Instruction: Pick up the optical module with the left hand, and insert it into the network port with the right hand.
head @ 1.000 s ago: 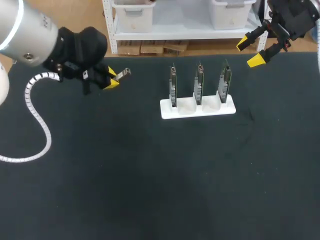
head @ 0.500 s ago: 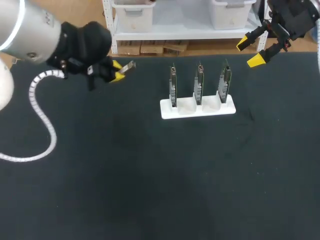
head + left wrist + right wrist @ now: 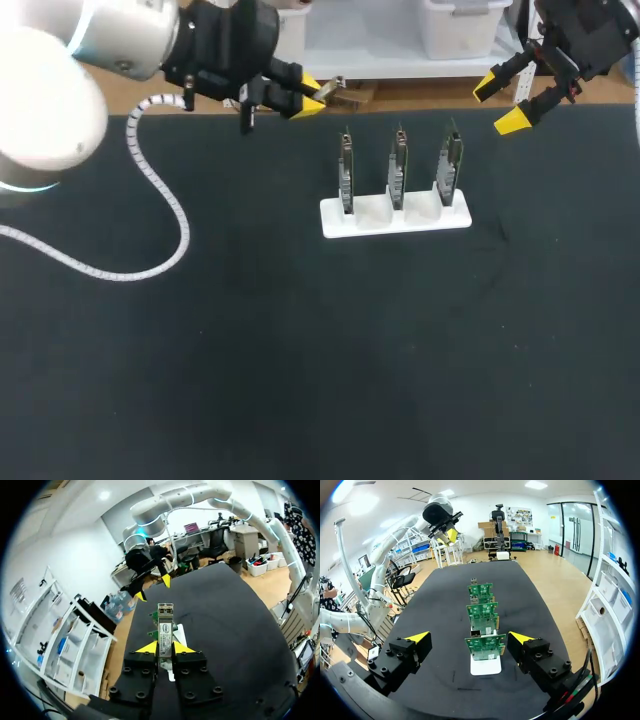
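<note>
Head view: the left gripper hangs over the table's far edge, pinching the module by one end, the other poking out toward the boards in their white stand. The right gripper hovers at the far right corner, fingers spread wide. My bet: pass it across level, leaving bare body for the right fingers.

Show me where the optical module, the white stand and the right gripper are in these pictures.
optical module point(image 3: 165, 630): left wrist view, middle of its body.
white stand point(image 3: 395, 224): head view, its front edge.
right gripper point(image 3: 498, 105): head view, midway between its yellow tips.
</note>
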